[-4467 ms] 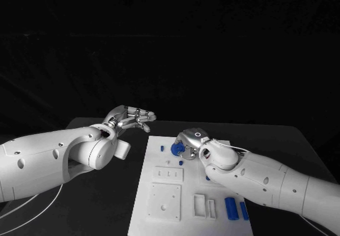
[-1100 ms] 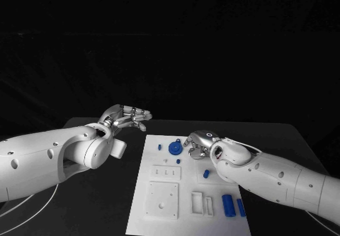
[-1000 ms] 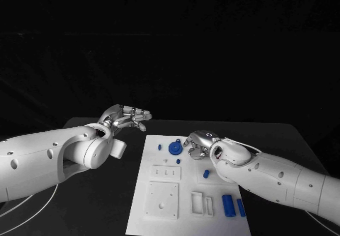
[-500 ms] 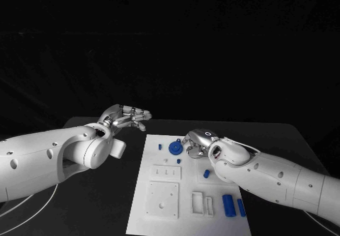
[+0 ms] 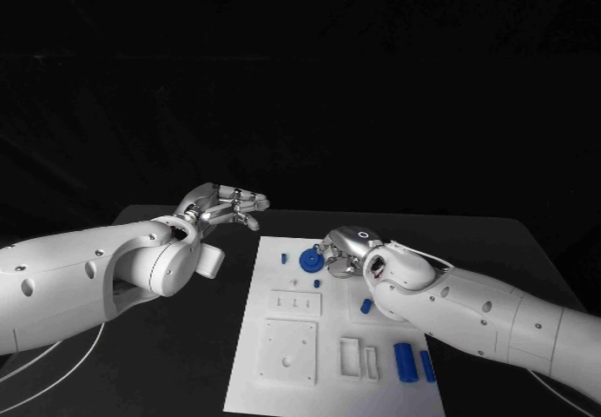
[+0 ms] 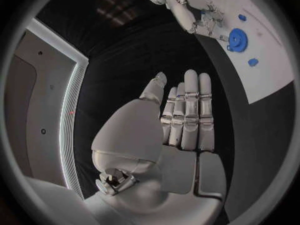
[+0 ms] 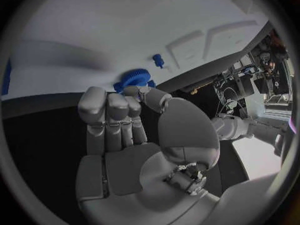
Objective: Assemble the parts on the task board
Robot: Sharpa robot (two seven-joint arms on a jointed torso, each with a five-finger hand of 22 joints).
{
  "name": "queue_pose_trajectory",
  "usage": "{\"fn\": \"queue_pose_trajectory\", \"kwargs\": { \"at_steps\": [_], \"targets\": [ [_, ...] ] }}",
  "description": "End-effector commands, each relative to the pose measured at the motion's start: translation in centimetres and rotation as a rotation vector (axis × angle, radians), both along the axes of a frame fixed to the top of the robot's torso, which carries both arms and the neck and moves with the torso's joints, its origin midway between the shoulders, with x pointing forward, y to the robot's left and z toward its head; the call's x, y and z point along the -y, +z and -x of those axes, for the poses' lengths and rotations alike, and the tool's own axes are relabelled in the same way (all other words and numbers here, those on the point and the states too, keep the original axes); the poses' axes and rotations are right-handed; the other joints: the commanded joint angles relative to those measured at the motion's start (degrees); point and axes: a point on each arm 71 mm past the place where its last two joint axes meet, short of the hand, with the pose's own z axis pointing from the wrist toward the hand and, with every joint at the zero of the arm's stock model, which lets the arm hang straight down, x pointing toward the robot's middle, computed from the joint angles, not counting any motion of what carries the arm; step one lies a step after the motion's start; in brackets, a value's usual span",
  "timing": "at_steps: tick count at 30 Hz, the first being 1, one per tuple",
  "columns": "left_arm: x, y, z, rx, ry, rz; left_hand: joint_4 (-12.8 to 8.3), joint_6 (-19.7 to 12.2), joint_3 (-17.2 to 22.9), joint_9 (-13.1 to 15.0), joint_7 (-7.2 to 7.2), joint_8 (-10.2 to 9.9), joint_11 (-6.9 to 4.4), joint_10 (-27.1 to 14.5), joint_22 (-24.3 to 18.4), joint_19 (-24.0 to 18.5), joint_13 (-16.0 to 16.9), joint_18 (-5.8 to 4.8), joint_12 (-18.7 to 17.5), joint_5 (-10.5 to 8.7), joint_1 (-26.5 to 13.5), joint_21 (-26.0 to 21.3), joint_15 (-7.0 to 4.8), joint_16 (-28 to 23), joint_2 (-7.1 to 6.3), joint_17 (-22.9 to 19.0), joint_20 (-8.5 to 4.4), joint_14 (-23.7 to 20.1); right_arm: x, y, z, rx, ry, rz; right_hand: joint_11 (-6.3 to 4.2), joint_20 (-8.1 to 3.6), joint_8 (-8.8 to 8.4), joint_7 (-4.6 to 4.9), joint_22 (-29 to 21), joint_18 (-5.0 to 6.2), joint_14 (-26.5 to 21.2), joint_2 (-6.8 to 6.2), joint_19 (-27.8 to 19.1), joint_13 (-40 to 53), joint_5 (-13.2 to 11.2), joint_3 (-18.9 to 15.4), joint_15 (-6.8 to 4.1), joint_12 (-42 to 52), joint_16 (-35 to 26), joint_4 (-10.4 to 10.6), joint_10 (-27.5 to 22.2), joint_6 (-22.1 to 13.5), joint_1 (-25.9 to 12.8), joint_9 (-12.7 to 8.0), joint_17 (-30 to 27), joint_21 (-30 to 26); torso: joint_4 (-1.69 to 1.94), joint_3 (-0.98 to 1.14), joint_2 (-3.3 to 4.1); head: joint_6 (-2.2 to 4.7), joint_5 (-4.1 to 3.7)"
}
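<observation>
Your right robot hand (image 5: 340, 252) sits curled at the round blue toothed gear (image 5: 311, 263), fingertips on its rim; a firm grip isn't clear. The gear lies flat near the far end of the white task board (image 5: 291, 382), axis vertical, probably for seating. Left robot hand (image 5: 226, 208) hovers off-board above the black worktop (image 5: 501, 239), fingers straight, empty, keeping clear.

a black table (image 5: 501, 243) spreads under both hands, its far edge running just behind the left hand (image 5: 228, 207) and well beyond the right hand (image 5: 340, 252). past that edge everything is black backdrop, unlit. in the left wrist view a grey wall panel (image 6: 34, 110) stands off to the side of the left hand, edged by a bright white strip (image 6: 70, 100). in the right wrist view, beyond the right hand and the table's edge, is a lit corner of clutter (image 7: 247, 70).
</observation>
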Motion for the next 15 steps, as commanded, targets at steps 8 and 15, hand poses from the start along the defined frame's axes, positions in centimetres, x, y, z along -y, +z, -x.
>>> {"fn": "queue_pose_trajectory", "kwargs": {
  "at_steps": [8, 15],
  "targets": [
    [0.3, 0.1, 0.0, 0.004, -0.015, 0.001, 0.12, -0.33, 0.45, -0.03, -0.08, -0.21, -0.05, -0.29, 0.14, 0.33, 0.06, 0.05, 0.1, 0.32, -0.41, -0.34, 0.24, -0.11, -0.21, -0.1, -0.05, -0.26, -0.7, -0.3, -0.4, -0.012, -0.002, 0.03, -1.81, -1.49, -0.02, -1.19, 5.95, -0.2, 0.05, 0.36, 1.86, -0.23, -0.91, -0.06, -1.5, -0.75, -0.57, 0.05, 0.08, -8.76, -0.03, -0.3, 0.01, -0.29, 0.07, 0.05, -0.04, 0.08, 0.05],
    [0.4, 0.1, 0.0, 0.004, -0.017, 0.001, 0.12, -0.33, 0.45, -0.03, -0.08, -0.21, -0.05, -0.29, 0.14, 0.33, 0.06, 0.05, 0.1, 0.32, -0.41, -0.34, 0.24, -0.11, -0.21, -0.1, -0.05, -0.26, -1.3, -0.4, -0.5, -0.016, 0.008, 0.032, -1.88, -1.58, -0.04, -1.32, 5.97, -0.27, 0.06, 0.41, 1.87, -0.22, -0.99, 0.02, -1.56, -0.8, -0.57, -0.01, 0.09, -9.29, 0.0, -0.32, 0.08, -0.31, -0.05, 0.05, -0.04, 0.13, 0.08]
  ]
}}
